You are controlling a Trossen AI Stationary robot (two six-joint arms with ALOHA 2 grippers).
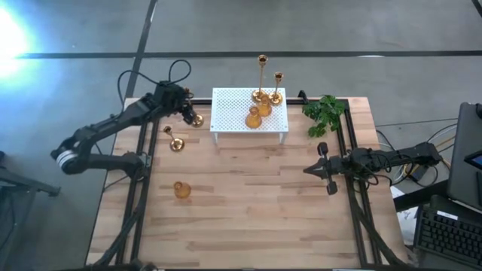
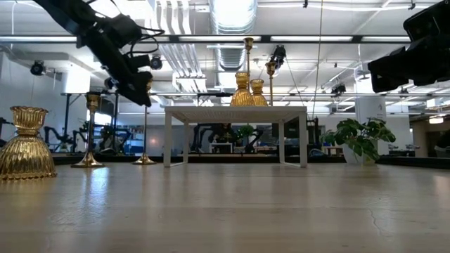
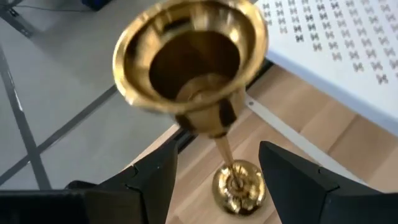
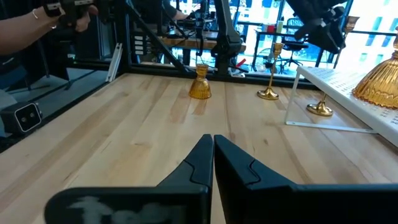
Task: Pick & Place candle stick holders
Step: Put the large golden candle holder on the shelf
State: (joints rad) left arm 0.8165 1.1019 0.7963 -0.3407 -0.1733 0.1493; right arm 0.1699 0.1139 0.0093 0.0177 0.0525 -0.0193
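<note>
At the tabletop's (image 1: 248, 218) far left corner, the left gripper's (image 3: 217, 180) wide fingers straddle a tall candle stick holder (image 3: 199, 81), poised to close on its stem; the right gripper (image 4: 213, 155) waits shut.

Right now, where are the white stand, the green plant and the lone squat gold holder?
white stand (image 1: 230, 105): high view, bare perforated top.
green plant (image 1: 324, 114): high view, leaves.
squat gold holder (image 1: 181, 190): high view, body.

You get hard glare on the floor, well left of the white stand (image 1: 249, 115). Ceiling lights (image 2: 232, 13) blow out above it; the nearest brass cup (image 3: 189, 56) blurs.
</note>
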